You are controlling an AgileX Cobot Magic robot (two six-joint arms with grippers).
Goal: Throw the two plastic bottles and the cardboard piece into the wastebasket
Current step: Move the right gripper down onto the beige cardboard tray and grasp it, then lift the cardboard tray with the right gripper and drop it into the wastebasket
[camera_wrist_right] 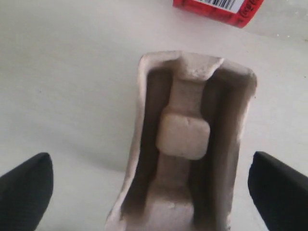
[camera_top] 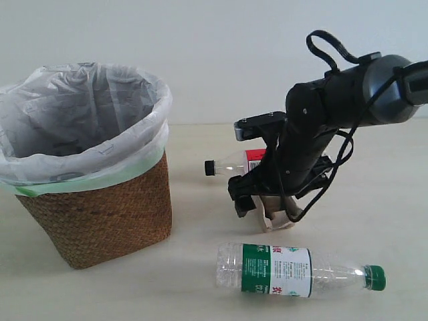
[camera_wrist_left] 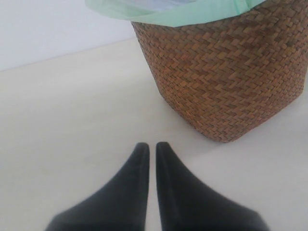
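Note:
The wicker wastebasket (camera_top: 100,207) with its white bag stands at the left, its woven wall (camera_wrist_left: 226,77) close ahead in the left wrist view. The green-capped bottle (camera_top: 294,269) lies on its side near the front. The red-labelled bottle (camera_top: 234,162) lies behind the right arm, its label edge (camera_wrist_right: 219,9) showing. The beige cardboard piece (camera_top: 277,214) (camera_wrist_right: 190,144) lies on the table. My right gripper (camera_top: 264,204) (camera_wrist_right: 151,166) hangs open over it, one finger on each side, apart from it. My left gripper (camera_wrist_left: 152,146) is shut and empty, well above the table beside the basket.
The pale table (camera_top: 187,294) runs to a white wall behind. The right arm's black cables (camera_top: 334,160) loop above the cardboard. The left arm does not show in the exterior view.

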